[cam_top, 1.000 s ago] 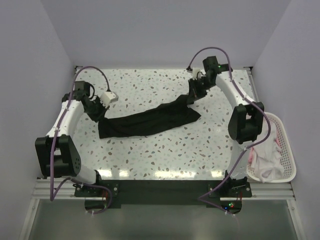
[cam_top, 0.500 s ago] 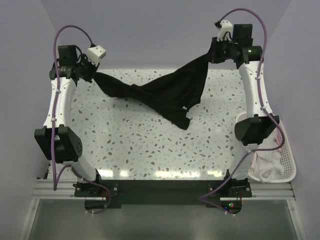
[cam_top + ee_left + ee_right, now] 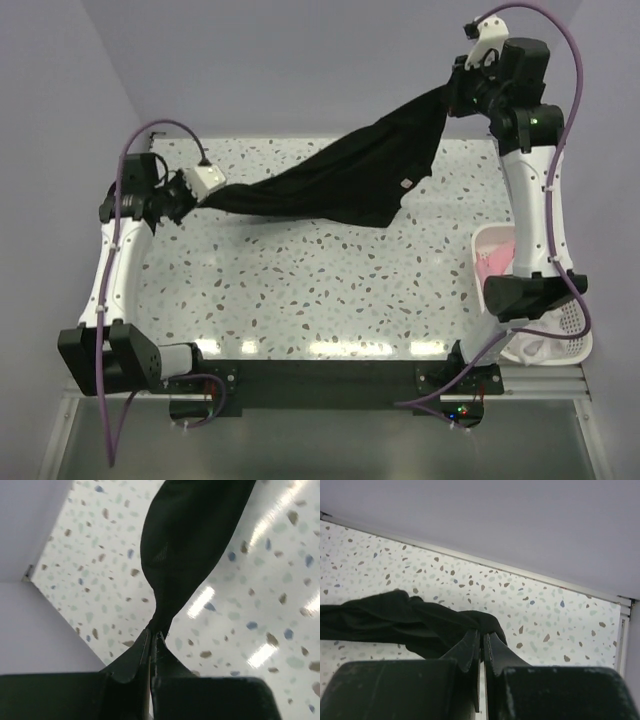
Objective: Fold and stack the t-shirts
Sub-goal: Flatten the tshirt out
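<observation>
Black shirt [image 3: 340,185] hangs stretched above the surface [image 3: 320,290]. We see its long axis climb from our left fingers [image 3: 132,657], low at the left, to our right fingers [image 3: 467,650], high at the far right, both pairs pinched tight on its ends. At the near right, the basket [image 3: 572,318] holds pink cloth [image 3: 490,262] and white cloth [image 3: 532,348].

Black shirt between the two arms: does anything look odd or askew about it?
Yes. The black fabric t-shirt hangs slanted and twisted: the right gripper pinches one end high, the left gripper pinches the other end low, so it sags unevenly instead of spreading flat.
</observation>
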Motion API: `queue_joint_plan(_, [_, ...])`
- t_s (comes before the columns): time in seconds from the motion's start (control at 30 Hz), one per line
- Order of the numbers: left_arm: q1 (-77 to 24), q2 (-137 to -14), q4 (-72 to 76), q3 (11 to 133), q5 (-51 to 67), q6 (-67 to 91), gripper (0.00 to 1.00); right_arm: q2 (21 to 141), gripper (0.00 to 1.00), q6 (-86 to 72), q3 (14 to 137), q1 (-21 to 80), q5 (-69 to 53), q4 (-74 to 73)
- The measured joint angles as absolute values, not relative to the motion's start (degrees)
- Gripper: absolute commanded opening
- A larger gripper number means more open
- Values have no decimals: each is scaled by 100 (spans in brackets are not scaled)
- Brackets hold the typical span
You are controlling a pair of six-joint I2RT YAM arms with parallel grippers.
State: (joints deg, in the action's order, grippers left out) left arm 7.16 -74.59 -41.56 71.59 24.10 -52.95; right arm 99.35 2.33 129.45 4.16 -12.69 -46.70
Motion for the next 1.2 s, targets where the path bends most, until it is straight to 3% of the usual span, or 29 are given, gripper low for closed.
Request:
queue_joint_plan(0.1, [718, -6847, -4497, 6189, 2276, -6112, 7, 9579, 0, 360, 12322, 416, -1264, -4694])
queue_joint_plan(0.13, [722, -6624, -4672, 5802, 2220, -6423, 21, 9421, 0, 410, 11998, 416, -1264, -4757])
queue_joint_plan(0.2, [731, -6156, -5113, 4956, 2130, -7091, 35, 9070, 0, 519, 11220, 416, -1264, -4823])
queue_joint_plan(0.3, [738, -5581, -5865, 4073, 2018, -7771, 44, 8650, 0, 727, 10127, 416, -1253, -5052])
queue_joint_plan(0.4, [738, -5472, -6139, 3940, 2051, -7872, 47, 8431, 0, 919, 9321, 416, -1205, -5273])
queue_joint_plan(0.5, [738, -6180, -6051, 4458, 2250, -7380, 50, 8335, 0, 1022, 8820, 416, -1144, -5380])
queue_joint_plan(0.7, [631, -8884, -5078, 6726, 2980, -5363, 50, 8305, 0, 1081, 8541, 416, -1020, -5463])
queue_joint_plan(0.83, [67, -10200, -4230, 7942, 3159, -3975, 49, 8305, 0, 1096, 8482, 416, -954, -5492])
queue_joint_plan(1.03, [-989, -11500, -3378, 9231, 3201, -2799, 50, 8298, 0, 1094, 8364, 416, -845, -5649])
queue_joint_plan(1.2, [-1288, -12296, -2639, 9885, 3363, -2434, 52, 8298, 0, 1070, 8361, 416, -845, -5793])
